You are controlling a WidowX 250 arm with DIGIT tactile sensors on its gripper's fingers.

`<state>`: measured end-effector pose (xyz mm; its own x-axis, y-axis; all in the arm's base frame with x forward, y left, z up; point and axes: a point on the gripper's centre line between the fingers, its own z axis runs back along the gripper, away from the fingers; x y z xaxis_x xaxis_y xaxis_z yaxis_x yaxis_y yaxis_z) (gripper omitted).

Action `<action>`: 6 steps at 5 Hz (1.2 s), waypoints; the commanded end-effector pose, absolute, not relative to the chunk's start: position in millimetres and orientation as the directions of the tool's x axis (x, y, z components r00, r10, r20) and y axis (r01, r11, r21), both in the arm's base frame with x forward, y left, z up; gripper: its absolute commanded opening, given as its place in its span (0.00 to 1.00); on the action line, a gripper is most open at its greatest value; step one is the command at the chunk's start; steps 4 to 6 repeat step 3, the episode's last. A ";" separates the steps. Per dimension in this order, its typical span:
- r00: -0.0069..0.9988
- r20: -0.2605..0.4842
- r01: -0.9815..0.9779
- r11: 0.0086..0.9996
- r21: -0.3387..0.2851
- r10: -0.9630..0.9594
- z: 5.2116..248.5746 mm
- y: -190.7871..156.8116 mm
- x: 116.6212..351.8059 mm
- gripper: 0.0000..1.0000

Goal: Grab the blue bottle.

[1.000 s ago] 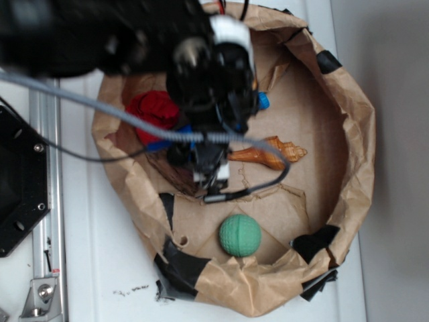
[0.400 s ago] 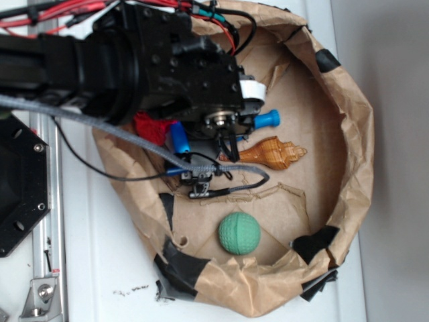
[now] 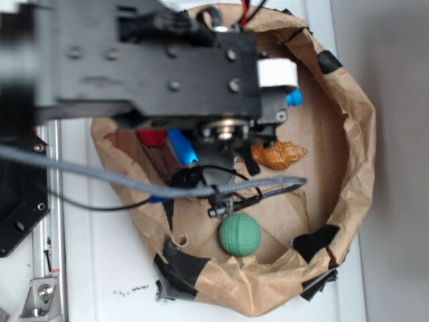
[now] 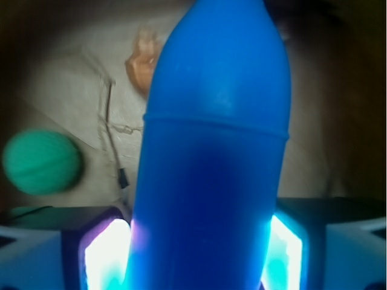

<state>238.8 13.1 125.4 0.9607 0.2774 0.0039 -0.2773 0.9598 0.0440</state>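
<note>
White tabletop [image 3: 107,268] carries a brown paper basket [image 3: 358,134] patched with black tape, under the black arm. Within it the tool [image 4: 199,254] holds the blue bottle [image 4: 211,157] between its lit pads, body clamped, neck pointing away from the wrist camera. The plastic looks smooth, so the bottle could probably slide or pivot out if the grip is light or the lift jerky. The basket also holds a green ball [image 3: 239,234] below the tool, an orange seashell [image 3: 281,154] just beside it and something red [image 3: 153,137], mostly hidden.
</note>
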 end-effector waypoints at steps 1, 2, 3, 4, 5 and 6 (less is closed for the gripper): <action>0.899 0.050 -0.436 0.900 -0.008 0.436 157.5 2.2 249.3 0.00; 0.908 0.042 -0.417 0.909 -0.002 0.416 148.2 4.9 248.6 0.00; 0.908 0.039 -0.419 0.908 0.010 0.418 140.2 7.7 247.3 0.00; 0.908 0.039 -0.419 0.908 0.010 0.418 140.2 7.7 247.3 0.00; 0.908 0.039 -0.419 0.908 0.010 0.418 140.2 7.7 247.3 0.00; 0.908 0.039 -0.419 0.908 0.010 0.418 140.2 7.7 247.3 0.00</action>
